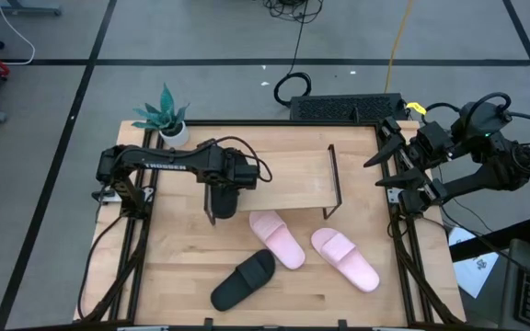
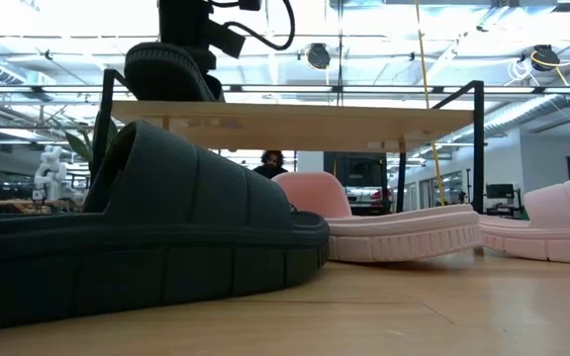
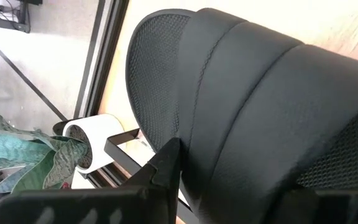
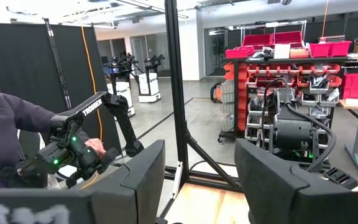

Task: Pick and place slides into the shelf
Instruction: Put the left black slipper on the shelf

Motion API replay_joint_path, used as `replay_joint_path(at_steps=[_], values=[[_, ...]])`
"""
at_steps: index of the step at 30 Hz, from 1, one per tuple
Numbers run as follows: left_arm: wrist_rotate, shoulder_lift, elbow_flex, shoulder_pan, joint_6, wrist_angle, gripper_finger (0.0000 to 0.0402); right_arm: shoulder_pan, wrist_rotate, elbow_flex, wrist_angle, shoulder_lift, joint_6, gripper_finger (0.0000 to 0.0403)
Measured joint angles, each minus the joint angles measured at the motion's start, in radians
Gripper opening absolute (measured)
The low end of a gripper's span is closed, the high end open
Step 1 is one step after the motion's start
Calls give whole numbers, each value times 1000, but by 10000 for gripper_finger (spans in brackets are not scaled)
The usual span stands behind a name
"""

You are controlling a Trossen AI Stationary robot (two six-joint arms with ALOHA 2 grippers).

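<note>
Black slide (image 2: 137, 237) fills foreground — shelf (image 2: 295, 124) legs half hidden.

A small potted plant (image 1: 166, 115) in a white pot stands at the back left corner of the wooden desk (image 1: 320, 290). Behind the desk a black cable (image 1: 292, 87) coils on the grey floor. Beyond the left edge, red storage bins (image 4: 284, 46) fill shelving, and a person's sleeve (image 4: 5, 137) shows.

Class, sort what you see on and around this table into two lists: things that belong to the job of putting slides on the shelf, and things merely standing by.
Belongs to the job:
- shelf
- black slide held by the left gripper
- black slide on the table
- two pink slides

Standing by:
- potted plant
- right gripper, open, waiting at the table's edge
</note>
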Motion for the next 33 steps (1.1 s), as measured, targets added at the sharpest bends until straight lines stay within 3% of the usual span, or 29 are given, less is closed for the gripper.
replay_joint_path(at_steps=[13,25,33], values=[[-97,6,-1,-63,16,50,83,0,0,0,0,0,0,183],[-121,20,-47,-71,-9,96,83,0,0,-49,5,0,0,183],[-122,23,-52,-71,-24,103,83,0,0,-103,111,0,15,183]])
